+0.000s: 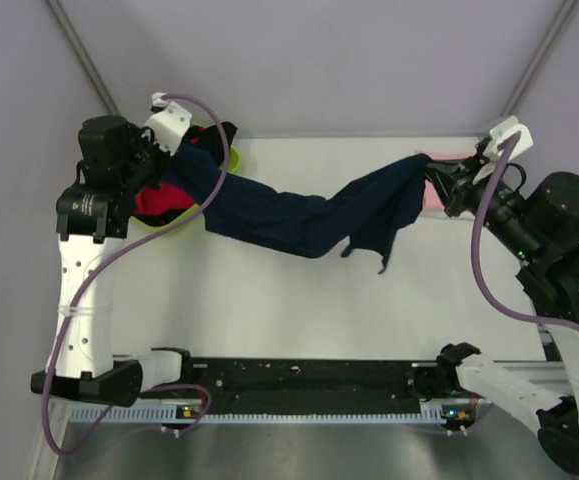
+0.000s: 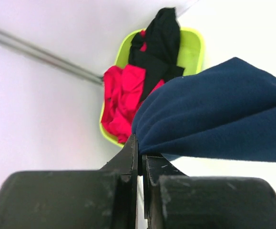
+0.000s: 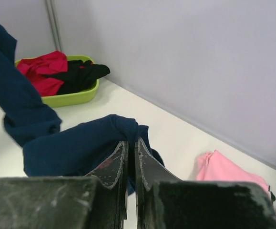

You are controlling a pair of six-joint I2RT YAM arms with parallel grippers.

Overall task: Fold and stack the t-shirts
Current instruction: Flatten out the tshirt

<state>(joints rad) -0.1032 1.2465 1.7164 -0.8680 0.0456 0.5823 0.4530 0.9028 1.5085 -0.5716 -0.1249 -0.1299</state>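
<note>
A dark navy t-shirt (image 1: 289, 215) hangs stretched above the table between my two grippers. My left gripper (image 1: 181, 160) is shut on its left end, seen up close in the left wrist view (image 2: 140, 145). My right gripper (image 1: 435, 178) is shut on its right end, seen in the right wrist view (image 3: 131, 141). A corner of the navy shirt (image 3: 76, 148) droops down near the middle. A pink t-shirt (image 3: 228, 171) lies on the table at the back right, mostly hidden behind my right gripper in the top view (image 1: 434, 200). A red t-shirt (image 2: 121, 102) and a black t-shirt (image 2: 159, 47) lie bunched in the basin.
A lime green plastic basin (image 2: 192, 50) stands at the back left corner, under my left gripper; it also shows in the right wrist view (image 3: 71, 98). Grey walls (image 1: 319, 60) close the back and sides. A black rail (image 1: 309, 385) runs along the near edge.
</note>
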